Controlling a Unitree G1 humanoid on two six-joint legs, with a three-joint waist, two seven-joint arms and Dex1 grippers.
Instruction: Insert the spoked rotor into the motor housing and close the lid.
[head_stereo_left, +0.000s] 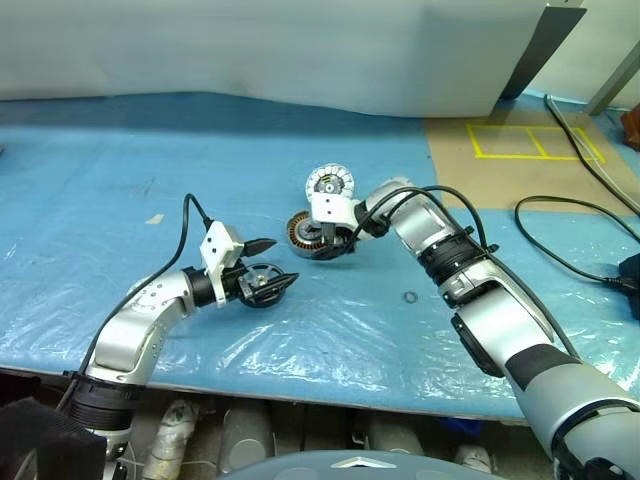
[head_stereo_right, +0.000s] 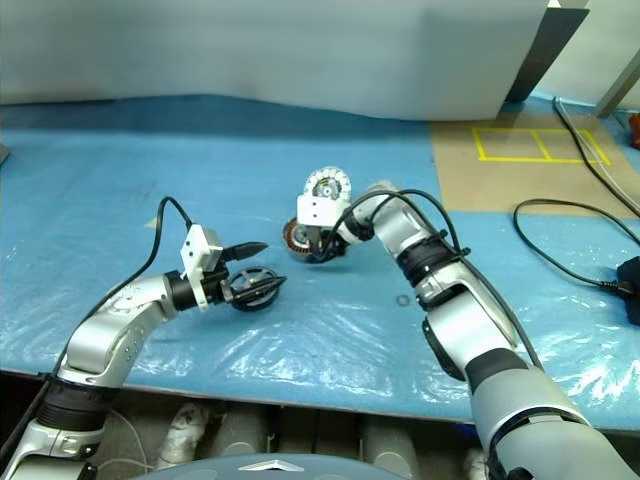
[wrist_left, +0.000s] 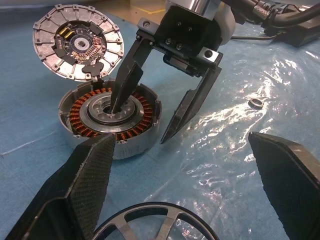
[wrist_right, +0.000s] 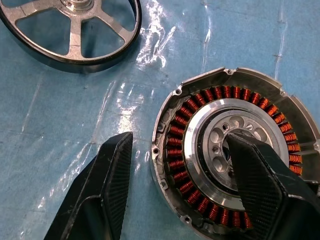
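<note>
Your right claw (wrist_left: 162, 117) straddles the rim of the motor housing (wrist_right: 235, 155): one finger dips into the dark centre, the other hangs just outside the wall, jaws apart and not yet pinching, which reads as getting ready to grip the casing by its wall and slide it across the plastic-covered tabletop (head_stereo_left: 120, 200). The housing lies flat beneath that claw, open face and axis pointing straight up, copper windings exposed, so it is ready to receive a part from above. The lid (wrist_left: 78, 41) stands tilted up at the housing's far edge, beyond the right claw, its segmented inner face turned toward your left wrist camera and clear of the opening. Your left claw (head_stereo_left: 268, 268) is spread to its widest on either side of the spoked rotor (wrist_left: 155, 225), which lies flat on the tabletop between and just under those fingers, hub axis vertical, well apart from the housing. Nothing is gripped yet; a small ring (wrist_left: 256, 103) sits loose off to the right claw's far side.
</note>
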